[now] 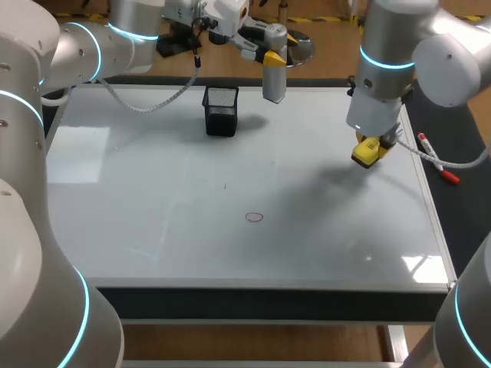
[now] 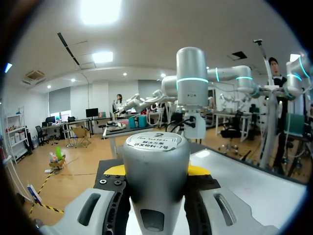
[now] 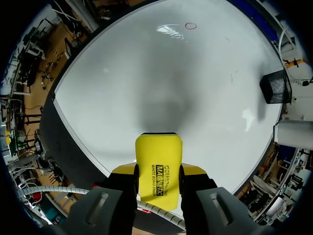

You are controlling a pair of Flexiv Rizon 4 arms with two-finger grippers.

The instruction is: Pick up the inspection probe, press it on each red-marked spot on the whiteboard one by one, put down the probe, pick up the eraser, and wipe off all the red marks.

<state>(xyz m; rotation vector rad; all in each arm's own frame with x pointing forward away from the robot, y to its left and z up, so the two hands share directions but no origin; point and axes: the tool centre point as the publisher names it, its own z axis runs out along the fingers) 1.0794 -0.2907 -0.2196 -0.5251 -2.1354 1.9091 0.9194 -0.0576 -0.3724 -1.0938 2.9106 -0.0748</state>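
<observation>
A silver cylindrical probe (image 1: pixel 275 79) hangs upright over the whiteboard's (image 1: pixel 153 199) far edge, with my left gripper (image 1: pixel 270 55) shut on it. In the left wrist view the probe (image 2: pixel 155 161) fills the gap between the yellow-tipped fingers of that gripper (image 2: pixel 155 172). My right gripper (image 1: pixel 376 142) is shut on a yellow eraser (image 1: pixel 367 152), held just above the board's right part. The right wrist view shows the eraser (image 3: pixel 158 166) clamped in this gripper (image 3: pixel 157 172). One small red circle (image 1: pixel 254 217) is drawn near the board's middle front, also in the right wrist view (image 3: pixel 190 25).
A black mesh holder (image 1: pixel 220 110) stands on the board at the back, left of the probe. A red-capped marker (image 1: pixel 437 158) lies on the dark strip beyond the board's right edge, beside a white cable.
</observation>
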